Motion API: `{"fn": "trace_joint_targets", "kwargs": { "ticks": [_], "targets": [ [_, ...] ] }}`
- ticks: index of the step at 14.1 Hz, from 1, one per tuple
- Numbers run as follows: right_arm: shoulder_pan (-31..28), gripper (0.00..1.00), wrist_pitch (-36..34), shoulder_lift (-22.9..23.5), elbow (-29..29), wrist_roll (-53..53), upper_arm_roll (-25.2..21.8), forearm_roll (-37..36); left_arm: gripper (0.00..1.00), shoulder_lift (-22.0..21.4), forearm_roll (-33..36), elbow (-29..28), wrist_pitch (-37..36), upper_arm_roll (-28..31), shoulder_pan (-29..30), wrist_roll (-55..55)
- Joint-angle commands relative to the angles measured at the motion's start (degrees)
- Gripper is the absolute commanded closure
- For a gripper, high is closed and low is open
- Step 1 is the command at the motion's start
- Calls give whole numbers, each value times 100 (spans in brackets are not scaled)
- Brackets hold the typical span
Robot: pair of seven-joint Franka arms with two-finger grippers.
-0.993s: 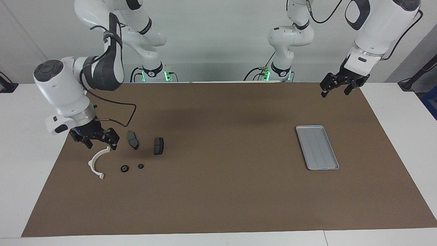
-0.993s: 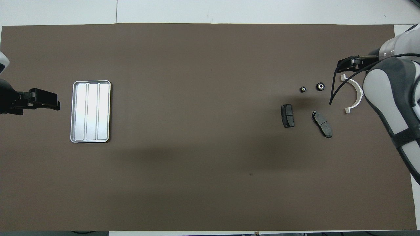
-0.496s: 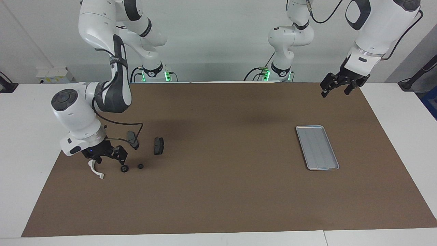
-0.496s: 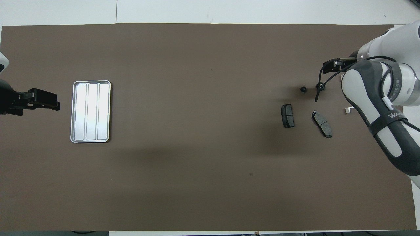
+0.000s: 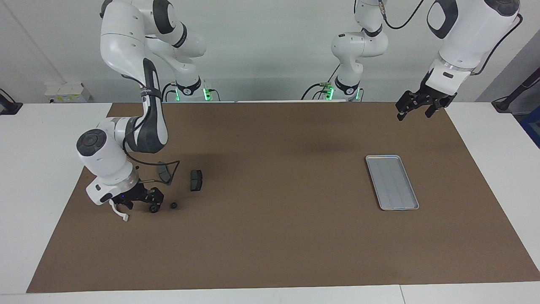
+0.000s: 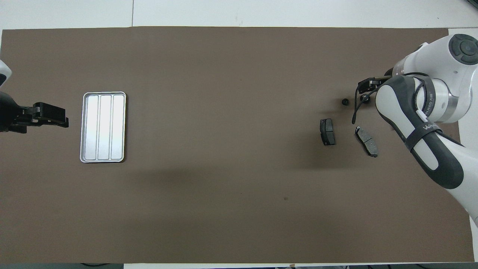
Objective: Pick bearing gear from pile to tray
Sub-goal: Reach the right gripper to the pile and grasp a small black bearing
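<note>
Bearings are read off the overhead view, with twelve o'clock pointing away from the robots.

1. The pile sits at the three o'clock end of the brown mat (image 6: 224,205).
2. Nearest the robots are two dark brake pads (image 6: 327,131) (image 6: 366,140), lying apart from each other.
3. The smaller black ring (image 6: 345,101) lies at one o'clock from the first pad. The larger black ring (image 5: 154,208) lies at three o'clock from the smaller one.
4. The right gripper (image 5: 141,203) is low over the larger ring with its fingers spread wide. Whether they touch the ring cannot be told. It largely covers the white arc (image 5: 119,212).
5. The tray (image 6: 104,127) lies at the nine o'clock end of the mat and holds nothing.
6. The left gripper (image 5: 415,110) hangs raised at nine o'clock from the tray. Its fingers are wide and carry nothing, and the left arm waits.
</note>
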Motion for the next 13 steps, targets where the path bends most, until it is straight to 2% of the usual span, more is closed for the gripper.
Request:
{"fn": "trace_joint_targets", "kwargs": {
  "ticks": [1, 13],
  "targets": [
    [-26, 0, 83, -111, -218, -109, 33, -107, 0, -207, 79, -228, 59, -38, 66, 3],
    [-35, 0, 346, -59, -570, -249, 33, -98, 0, -321, 79, -518, 68, -47, 102, 12]
  ]
}}
